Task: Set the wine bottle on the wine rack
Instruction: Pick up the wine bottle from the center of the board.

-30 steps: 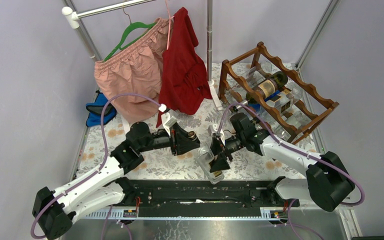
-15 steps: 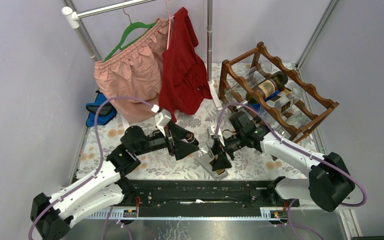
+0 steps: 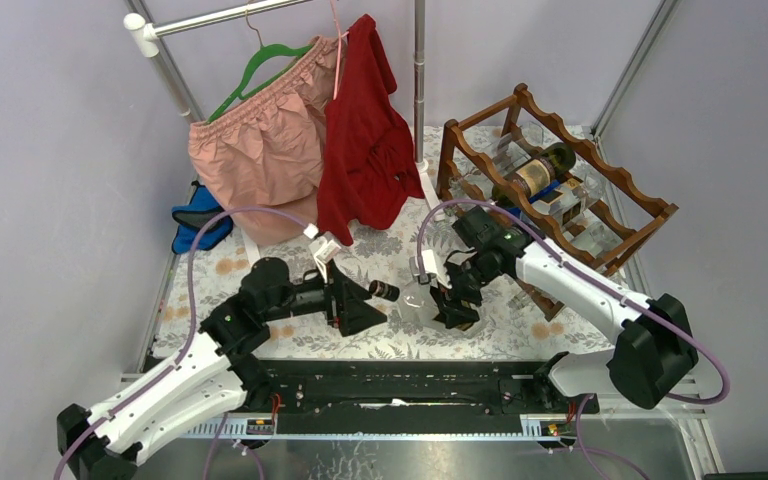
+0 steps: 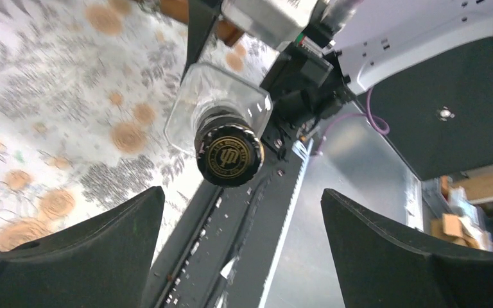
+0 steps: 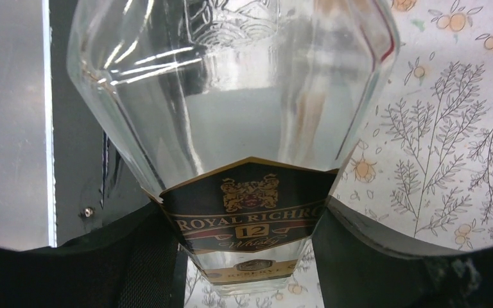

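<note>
The wine bottle [image 3: 412,297] is clear glass with a black and gold label [image 5: 251,203] and a black cap [image 4: 229,154]. It lies roughly level above the floral cloth, neck pointing left. My right gripper [image 3: 453,305] is shut on its body, and both fingers [image 5: 359,256] press the labelled sides [image 5: 250,250]. My left gripper [image 4: 241,191] stands wide open just left of the cap [image 3: 387,290], touching nothing. The reddish-brown wine rack [image 3: 632,190] stands at the back right, behind the right arm.
A dark bottle [image 3: 535,172] and clear ones lie in the rack. Pink shorts [image 3: 255,150] and a red garment [image 3: 365,130] hang from a rail at the back. A blue object [image 3: 198,220] sits at the left. The black base rail [image 3: 400,385] runs along the near edge.
My left gripper has opened, let go of the bottle's cap end and drawn back to the left. My right gripper has carried the bottle away from the near rail and turned it level.
</note>
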{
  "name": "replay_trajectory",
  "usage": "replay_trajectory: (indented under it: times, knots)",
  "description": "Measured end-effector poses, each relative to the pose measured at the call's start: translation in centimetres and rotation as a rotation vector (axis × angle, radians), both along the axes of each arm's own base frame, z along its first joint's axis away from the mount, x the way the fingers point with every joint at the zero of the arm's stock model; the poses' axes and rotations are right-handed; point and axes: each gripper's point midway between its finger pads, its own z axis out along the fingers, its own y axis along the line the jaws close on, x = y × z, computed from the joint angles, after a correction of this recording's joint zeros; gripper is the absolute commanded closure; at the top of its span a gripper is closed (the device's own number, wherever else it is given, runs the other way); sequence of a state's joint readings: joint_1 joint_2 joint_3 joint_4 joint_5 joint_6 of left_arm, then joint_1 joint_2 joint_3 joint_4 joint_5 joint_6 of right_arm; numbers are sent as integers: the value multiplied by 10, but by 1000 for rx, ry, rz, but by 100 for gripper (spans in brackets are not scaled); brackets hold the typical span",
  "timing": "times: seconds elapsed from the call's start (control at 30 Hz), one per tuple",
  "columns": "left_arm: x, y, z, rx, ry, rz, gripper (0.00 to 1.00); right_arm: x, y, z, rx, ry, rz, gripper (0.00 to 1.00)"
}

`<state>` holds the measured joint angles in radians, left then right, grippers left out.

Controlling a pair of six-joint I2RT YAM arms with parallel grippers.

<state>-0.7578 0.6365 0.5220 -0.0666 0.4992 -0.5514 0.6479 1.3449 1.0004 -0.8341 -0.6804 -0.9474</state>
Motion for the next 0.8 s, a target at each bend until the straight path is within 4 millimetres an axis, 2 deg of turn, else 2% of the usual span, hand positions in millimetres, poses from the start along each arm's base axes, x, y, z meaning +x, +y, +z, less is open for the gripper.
replay_trajectory:
  times: [0.2,0.4,0.6,0.8]
  knots:
    - [-13,-6,-23,16,157,-90,3,-7,-14,-7,-93,-17,62,100]
    - [-18,-16,-29,-17,256,-144,23,-17,-20,-15,-156,-12,116,100]
    - [-22,-23,-64,7,422,-170,28,-17,-14,-15,-191,-42,155,100]
    - [-21,-27,-64,-17,448,-177,31,-16,-9,-20,-247,-78,194,100]
